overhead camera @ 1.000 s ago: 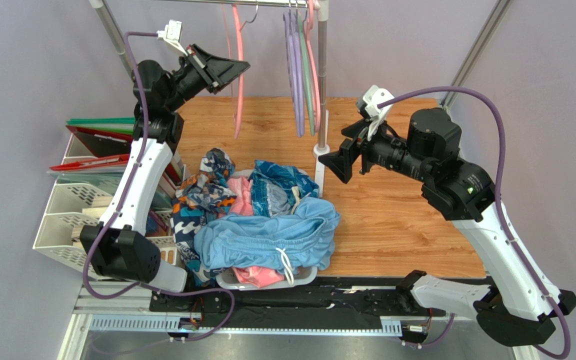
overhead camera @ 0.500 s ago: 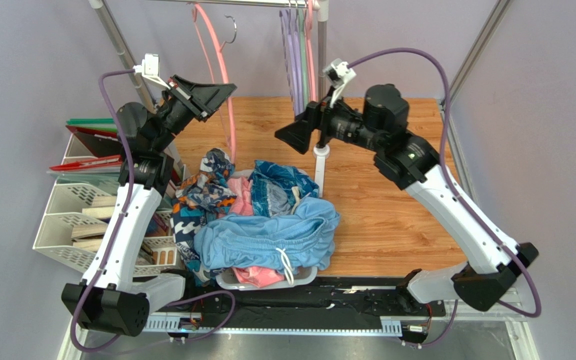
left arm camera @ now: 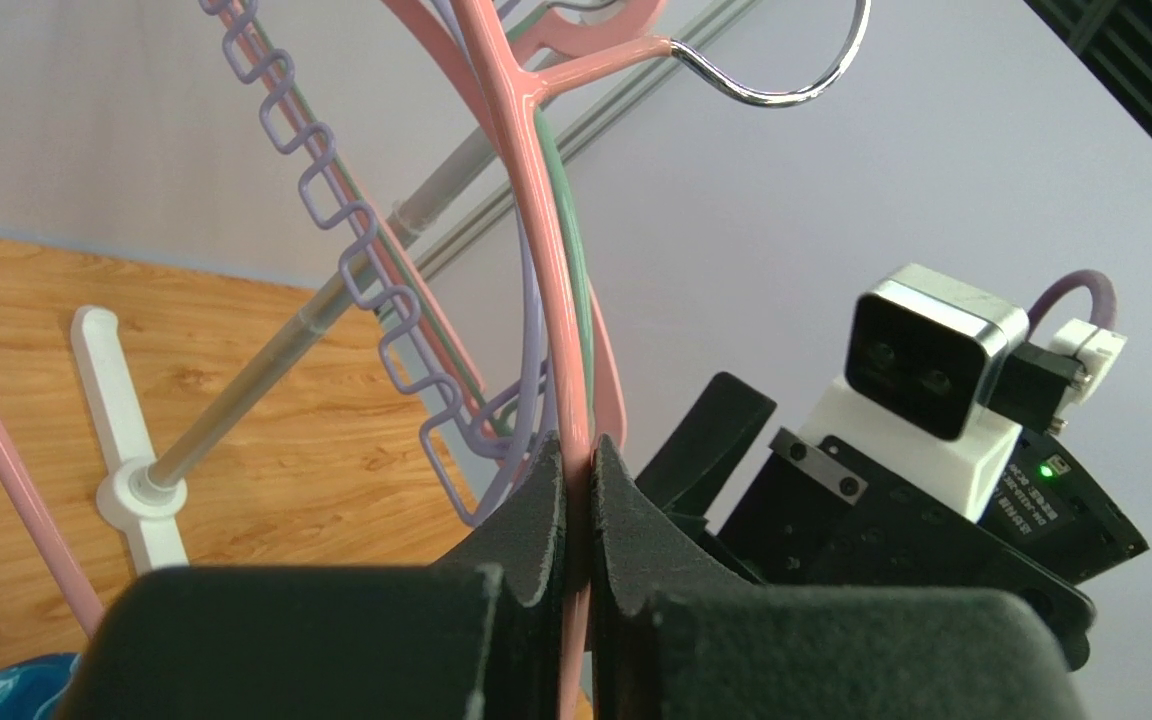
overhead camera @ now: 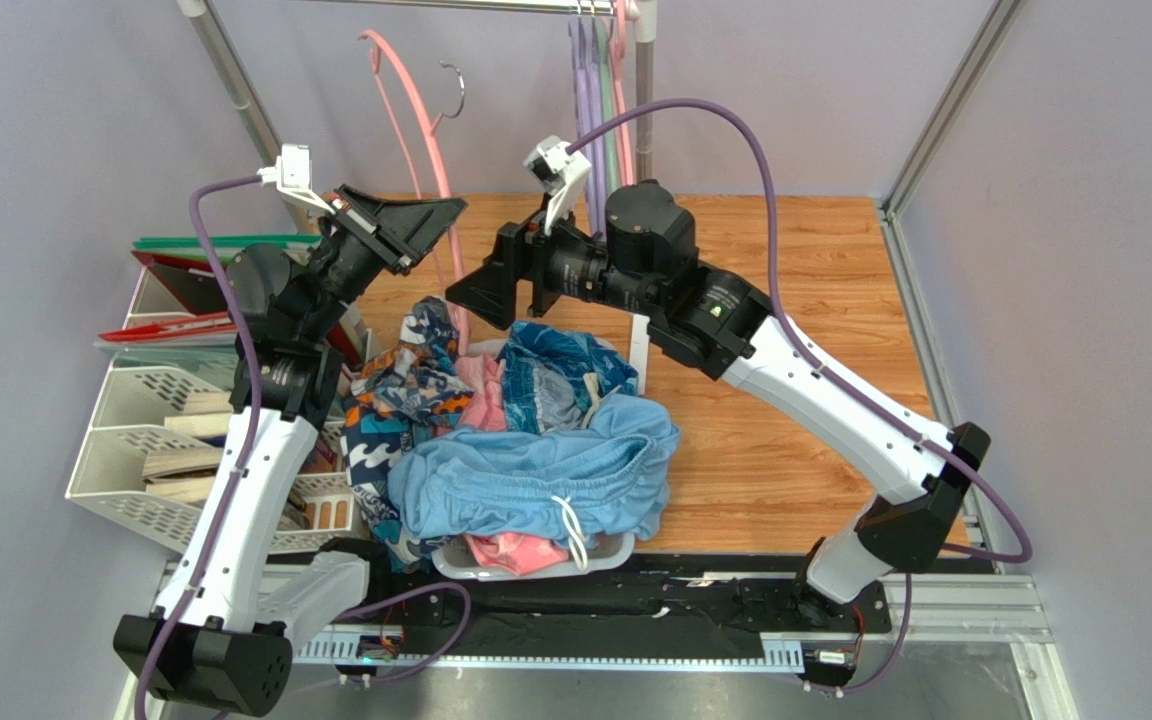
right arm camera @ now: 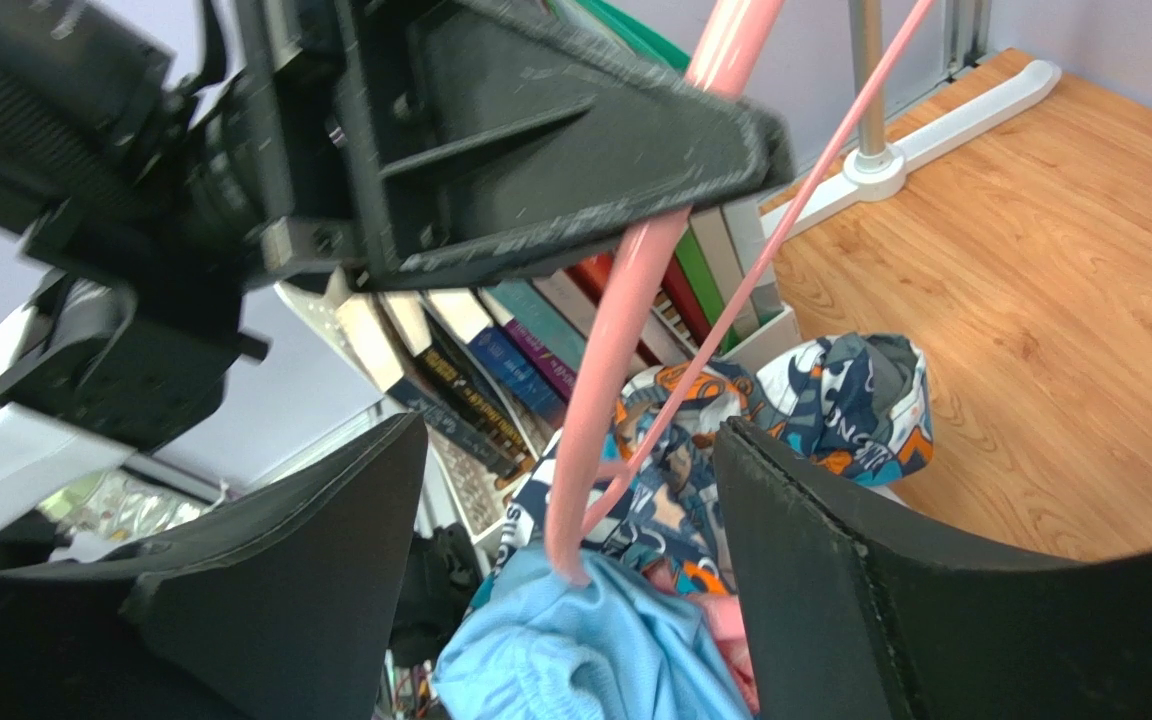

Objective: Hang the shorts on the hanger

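Observation:
The light sky-blue shorts (overhead camera: 537, 480) lie on top of a heap of clothes at the table's near edge. They also show at the bottom of the right wrist view (right arm camera: 597, 660). My left gripper (overhead camera: 440, 218) is raised at the back left and shut on one arm of the salmon-pink hanger (overhead camera: 414, 120). The pads pinch its bar in the left wrist view (left arm camera: 579, 458). The hanger (left arm camera: 537, 225) is tilted and its metal hook is off the rail. My right gripper (overhead camera: 474, 293) is open, its fingers either side of the hanger's lower end (right arm camera: 627, 300), not touching it.
Purple and grey-green hangers (overhead camera: 597, 105) hang on the rack's rail by the upright post (overhead camera: 642, 150). The heap holds a patterned garment (overhead camera: 409, 383), a teal shiny one (overhead camera: 560, 368) and a pink one (overhead camera: 515, 552). File trays with books (overhead camera: 147, 435) stand at the left.
My right arm has swung from the table's right side across to the hanger. My left gripper has drawn the hanger down and left, away from the rail.

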You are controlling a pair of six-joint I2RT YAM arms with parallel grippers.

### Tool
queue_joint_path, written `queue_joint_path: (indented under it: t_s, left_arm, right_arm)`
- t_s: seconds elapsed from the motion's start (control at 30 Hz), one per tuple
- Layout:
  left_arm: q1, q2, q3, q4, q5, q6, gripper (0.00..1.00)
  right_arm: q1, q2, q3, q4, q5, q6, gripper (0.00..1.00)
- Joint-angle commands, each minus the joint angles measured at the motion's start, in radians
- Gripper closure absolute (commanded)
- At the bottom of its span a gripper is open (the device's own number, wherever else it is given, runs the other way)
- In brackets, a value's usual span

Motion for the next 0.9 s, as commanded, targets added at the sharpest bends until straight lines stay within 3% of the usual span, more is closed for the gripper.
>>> queue_joint_path:
  t_s: [0.0,0.13,0.2,0.23,0.3,0.4,0.43,0.57,0.73,0.77,0.87]
  left_arm:
    - [-0.008,-0.050,-0.005,0.013,-0.009,0.046,1.00]
    - [-0.009,-0.081,-0.012,-0.030,-0.008,0.072,1.00]
    - [-0.016,-0.098,-0.022,-0.052,0.000,0.090,1.00]
    - [-0.016,-0.106,-0.022,-0.065,0.000,0.099,1.00]
    - [-0.016,-0.126,-0.020,-0.114,0.002,0.134,1.00]
    - [-0.016,-0.159,-0.009,-0.194,0.032,0.211,0.82]
    - [-0.016,-0.170,-0.006,-0.244,0.057,0.242,0.65]
    - [-0.016,-0.263,-0.003,-0.412,0.143,0.403,0.33]
    - [-0.016,-0.351,0.058,-0.692,0.250,0.751,0.03]
    - [-0.016,-0.363,0.102,-0.811,0.262,0.896,0.03]
    - [-0.017,-0.371,0.185,-1.038,0.331,1.125,0.09]
  right_arm:
    - [0.014,0.050,0.066,0.044,0.071,-0.021,0.31]
    - [0.014,0.076,0.083,0.038,0.088,-0.028,0.48]
    - [0.014,0.076,0.089,0.038,0.088,-0.033,0.66]
    - [0.012,0.076,0.089,0.035,0.083,-0.039,0.86]
    - [0.014,0.054,0.075,0.029,0.089,-0.072,1.00]
    - [0.003,-0.005,0.030,0.000,0.088,-0.120,1.00]
    - [-0.001,-0.027,0.013,-0.006,0.080,-0.128,1.00]
    - [-0.035,-0.137,-0.067,-0.074,0.028,-0.195,1.00]
    - [-0.072,-0.298,-0.164,-0.180,-0.119,-0.344,1.00]
    - [-0.072,-0.321,-0.175,-0.236,-0.142,-0.353,1.00]
    - [-0.072,-0.410,-0.240,-0.360,-0.234,-0.441,1.00]
